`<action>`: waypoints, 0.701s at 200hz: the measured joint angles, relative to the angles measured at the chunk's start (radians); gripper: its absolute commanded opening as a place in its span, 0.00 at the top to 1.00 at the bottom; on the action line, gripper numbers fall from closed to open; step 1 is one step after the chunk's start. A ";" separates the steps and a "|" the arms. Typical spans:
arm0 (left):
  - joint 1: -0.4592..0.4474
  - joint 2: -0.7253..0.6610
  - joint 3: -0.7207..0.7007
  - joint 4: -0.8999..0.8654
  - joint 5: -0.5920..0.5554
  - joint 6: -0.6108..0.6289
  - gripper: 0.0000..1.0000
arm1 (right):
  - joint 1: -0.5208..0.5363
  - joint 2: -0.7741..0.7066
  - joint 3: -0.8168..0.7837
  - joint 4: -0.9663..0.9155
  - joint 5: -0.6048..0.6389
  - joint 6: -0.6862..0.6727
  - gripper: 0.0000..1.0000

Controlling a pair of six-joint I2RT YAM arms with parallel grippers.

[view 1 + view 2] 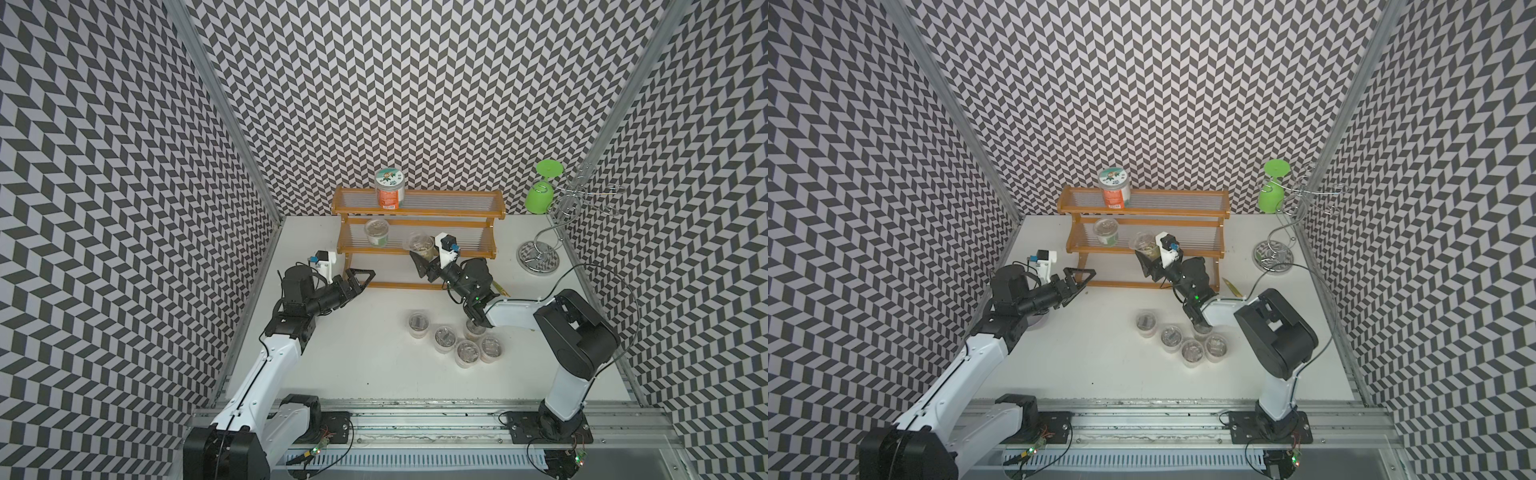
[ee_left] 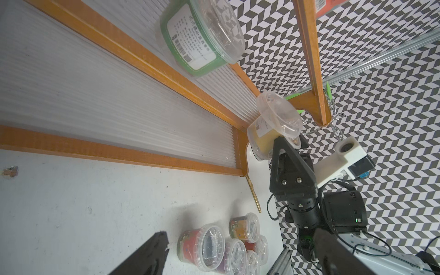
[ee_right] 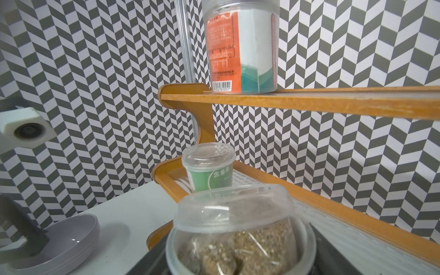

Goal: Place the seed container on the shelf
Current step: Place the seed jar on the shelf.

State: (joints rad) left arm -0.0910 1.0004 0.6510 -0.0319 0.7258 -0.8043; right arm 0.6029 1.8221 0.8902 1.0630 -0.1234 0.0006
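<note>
A: Seed container (image 1: 417, 243), what does it look like?
B: Clear tub with a clear lid and a pale yellow label, holding a bag of tan seed. It's roughly upright, gripped in the right gripper (image 1: 424, 259).
A: Position against the shelf (image 1: 457, 212)?
B: Mid-width, at the middle tier's front rail. The shelf has an orange-brown wooden frame and three clear ribbed steps, and stands against the far wall. Can't tell whether the base rests on a tier.

Apparently free right shelf (image 1: 478, 245) end; tub (image 1: 376, 232) leftward
</note>
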 measured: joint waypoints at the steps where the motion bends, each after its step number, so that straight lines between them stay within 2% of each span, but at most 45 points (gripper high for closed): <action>1: 0.000 0.000 0.000 0.000 0.000 0.001 0.01 | -0.001 0.003 0.004 0.000 0.000 -0.001 0.24; 94: 0.000 0.046 0.000 0.002 0.006 0.008 0.01 | -0.043 0.149 0.136 0.045 -0.001 -0.028 0.24; 140: 0.000 0.047 0.000 0.003 0.011 0.016 0.00 | -0.053 0.160 0.147 0.046 0.022 -0.045 0.23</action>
State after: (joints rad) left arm -0.0910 1.0477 0.6510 -0.0292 0.7364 -0.7883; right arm 0.5495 1.9820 1.0374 1.1088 -0.1017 -0.0444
